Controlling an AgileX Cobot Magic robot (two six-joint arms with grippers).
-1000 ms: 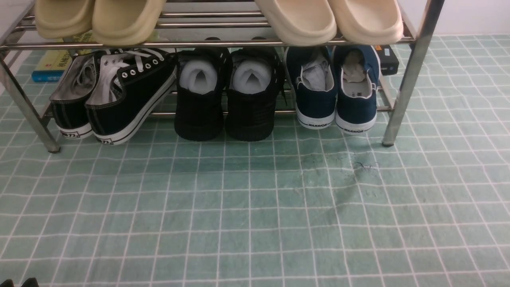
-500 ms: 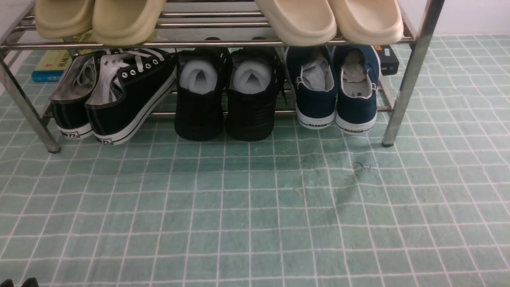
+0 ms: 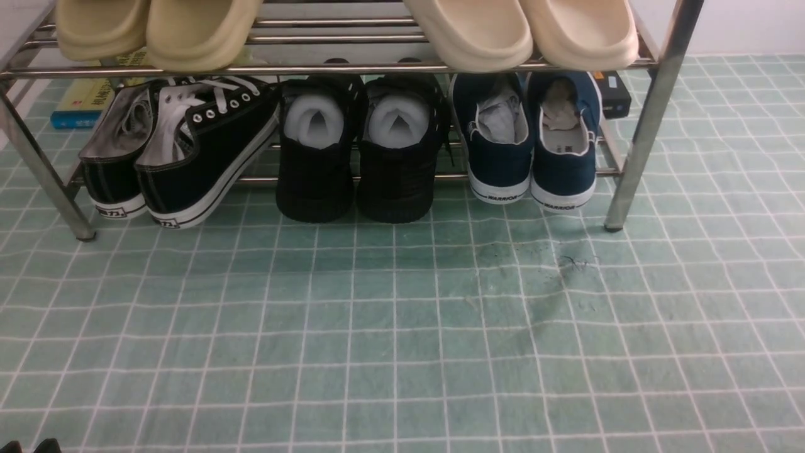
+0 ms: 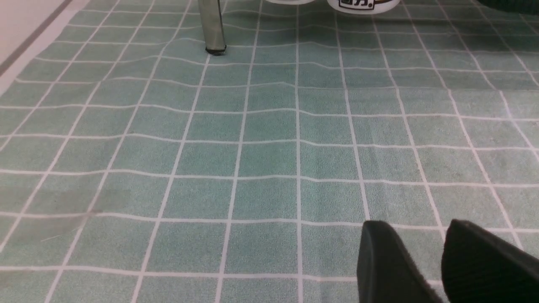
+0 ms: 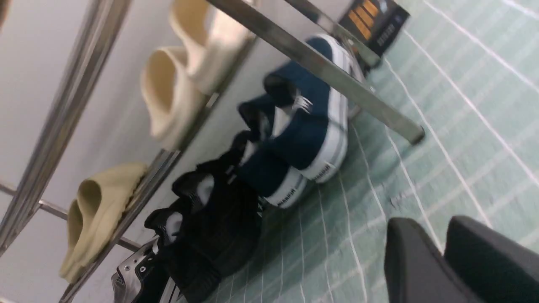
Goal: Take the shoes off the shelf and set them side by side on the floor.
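Shoes (image 3: 531, 157) all sit on the shelf (image 3: 654, 113), left gripper (image 4: 414, 227) spread and empty, right gripper (image 5: 433, 223) too blurry to tell, so next comes reaching for one.

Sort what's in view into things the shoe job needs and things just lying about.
Job: navy slip-ons, black knit sneakers, shelf, floor.
Lying about: cream slides, white-laced black canvas sneakers, books, black box.
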